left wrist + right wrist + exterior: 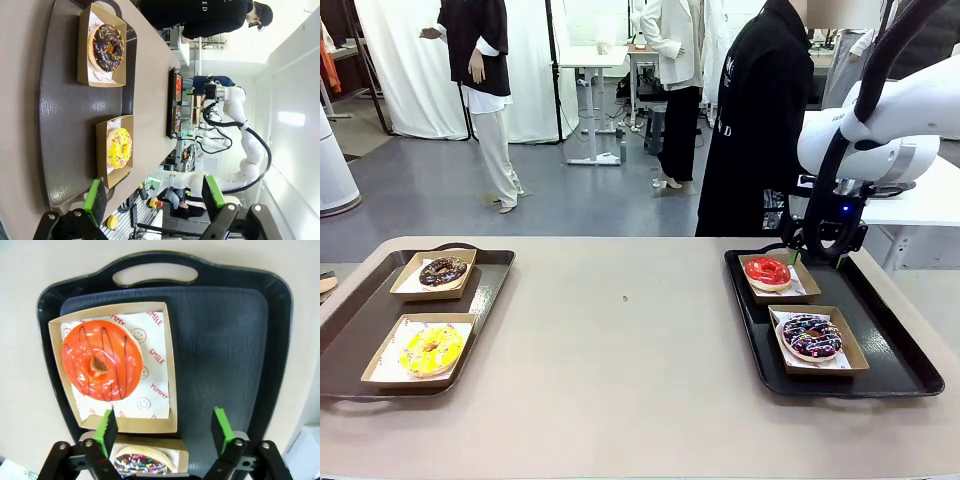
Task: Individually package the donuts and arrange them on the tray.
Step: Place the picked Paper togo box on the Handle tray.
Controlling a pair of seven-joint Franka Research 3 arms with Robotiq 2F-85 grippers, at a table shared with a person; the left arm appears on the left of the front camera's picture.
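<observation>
Right pincer: hung open above the right tray, beside the boxed red donut.
Left pincer: open off to the side of the left tray.
Donuts: all four boxed, two per tray, apparently packaged.

White liner paper in square brown cardboard box read "YUMMY" and "SMILE" in red, repeated; person's black coat bore partly legible white letters.

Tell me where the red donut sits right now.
Front view: the red donut lies in a box at the far end of the right tray, behind the purple sprinkled donut.
</observation>
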